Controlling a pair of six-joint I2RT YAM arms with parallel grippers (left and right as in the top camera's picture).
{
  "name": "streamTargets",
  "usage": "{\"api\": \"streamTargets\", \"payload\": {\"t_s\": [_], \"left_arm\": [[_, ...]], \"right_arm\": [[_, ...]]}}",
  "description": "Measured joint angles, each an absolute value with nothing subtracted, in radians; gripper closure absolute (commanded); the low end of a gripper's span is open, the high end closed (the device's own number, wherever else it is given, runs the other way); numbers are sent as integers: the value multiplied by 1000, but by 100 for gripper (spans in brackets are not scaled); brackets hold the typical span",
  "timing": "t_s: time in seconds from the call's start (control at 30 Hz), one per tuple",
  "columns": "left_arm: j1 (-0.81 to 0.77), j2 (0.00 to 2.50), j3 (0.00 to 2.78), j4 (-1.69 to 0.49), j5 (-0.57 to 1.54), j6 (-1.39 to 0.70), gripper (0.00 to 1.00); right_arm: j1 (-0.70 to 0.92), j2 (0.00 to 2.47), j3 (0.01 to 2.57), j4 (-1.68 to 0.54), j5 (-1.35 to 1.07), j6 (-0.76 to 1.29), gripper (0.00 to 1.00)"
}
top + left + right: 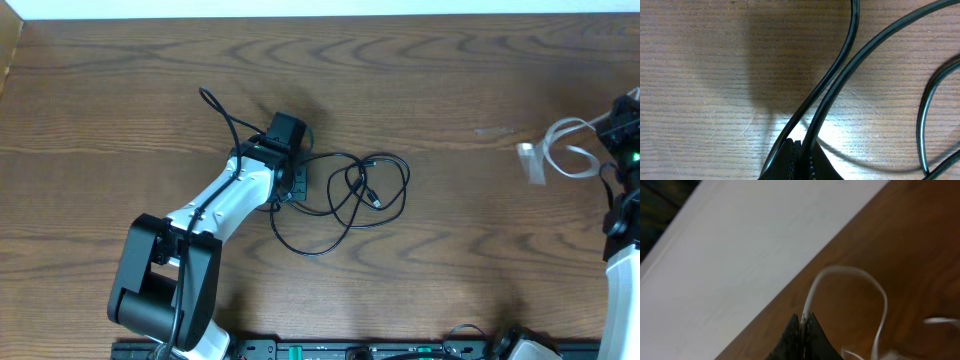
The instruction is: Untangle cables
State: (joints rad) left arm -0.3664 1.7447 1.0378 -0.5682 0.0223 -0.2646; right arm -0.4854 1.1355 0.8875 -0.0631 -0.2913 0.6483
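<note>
Black cables (352,190) lie in loose overlapping loops on the wooden table, right of centre-left. My left gripper (293,178) is down at the left edge of these loops. In the left wrist view, the left gripper (801,159) is shut on a black cable (839,67), with a second black strand (875,46) running beside it. A white cable (556,150) lies curled at the far right. My right gripper (612,128) is at its right end. The right wrist view shows the right gripper (803,324) shut on the white cable (852,270), which arcs up from the jaws.
The table's far edge (320,18) meets a white surface (755,240) close to the right gripper. The arm bases and a black rail (380,350) sit along the near edge. Thick black wire runs along the left arm (215,205).
</note>
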Motion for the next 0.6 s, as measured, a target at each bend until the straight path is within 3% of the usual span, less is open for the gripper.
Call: {"api": "streamTargets", "payload": {"t_s": [0.6], "left_arm": [[-366,1745,1038,-553,298,-266,92]], "right_arm": [[-505,1146,888,-298,-234,482,99]]}}
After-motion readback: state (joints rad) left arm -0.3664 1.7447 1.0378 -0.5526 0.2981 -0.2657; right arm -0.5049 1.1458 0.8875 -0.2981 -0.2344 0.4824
